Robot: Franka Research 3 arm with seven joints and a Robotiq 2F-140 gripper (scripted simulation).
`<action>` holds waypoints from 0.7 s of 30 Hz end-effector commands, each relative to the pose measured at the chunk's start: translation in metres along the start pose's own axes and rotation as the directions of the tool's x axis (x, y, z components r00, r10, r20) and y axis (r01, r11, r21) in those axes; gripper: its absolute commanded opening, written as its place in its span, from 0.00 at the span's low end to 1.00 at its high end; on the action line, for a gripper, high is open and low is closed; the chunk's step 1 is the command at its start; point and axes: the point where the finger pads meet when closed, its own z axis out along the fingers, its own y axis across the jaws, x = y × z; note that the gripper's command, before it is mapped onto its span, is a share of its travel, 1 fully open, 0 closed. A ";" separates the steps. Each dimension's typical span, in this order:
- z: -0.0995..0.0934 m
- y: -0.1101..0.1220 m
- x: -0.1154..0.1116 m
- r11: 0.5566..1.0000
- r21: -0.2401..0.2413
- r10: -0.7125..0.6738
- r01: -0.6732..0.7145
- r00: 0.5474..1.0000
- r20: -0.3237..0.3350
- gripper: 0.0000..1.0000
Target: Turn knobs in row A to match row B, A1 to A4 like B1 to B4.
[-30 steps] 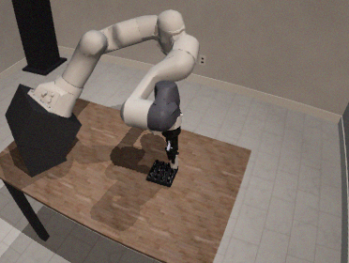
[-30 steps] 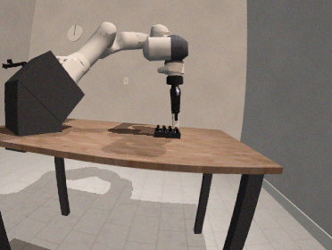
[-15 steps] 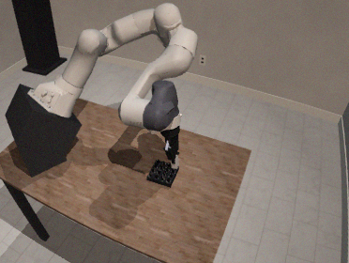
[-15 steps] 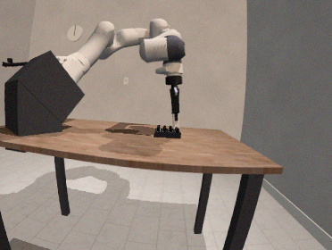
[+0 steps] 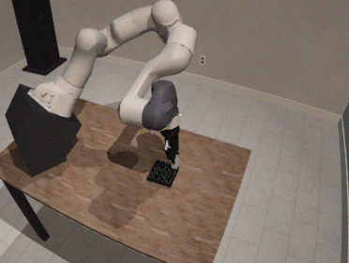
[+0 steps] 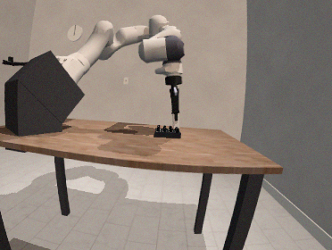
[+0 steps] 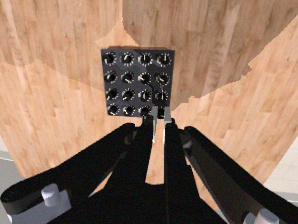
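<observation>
The gripper (image 5: 174, 164) (image 6: 176, 127) (image 7: 160, 114) is narrow, at a corner knob of the box (image 5: 160, 179) (image 6: 168, 135) (image 7: 136, 86) on the table (image 5: 206, 188) (image 6: 134, 152) (image 7: 220, 125); I cannot tell whether it grips. Probably a knob is being set; next it should check the line before turning.

So the arm's bent elbow (image 5: 165, 15) (image 6: 158, 23) is now a bit higher in both outside views, and the dark wrist (image 5: 160, 107) (image 6: 175, 48) sits slightly more toward the arm's base side than it did a second ago.
</observation>
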 end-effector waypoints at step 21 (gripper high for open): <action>0.001 -0.004 -0.001 0.997 0.039 0.076 -0.071 0.989 -0.131 0.12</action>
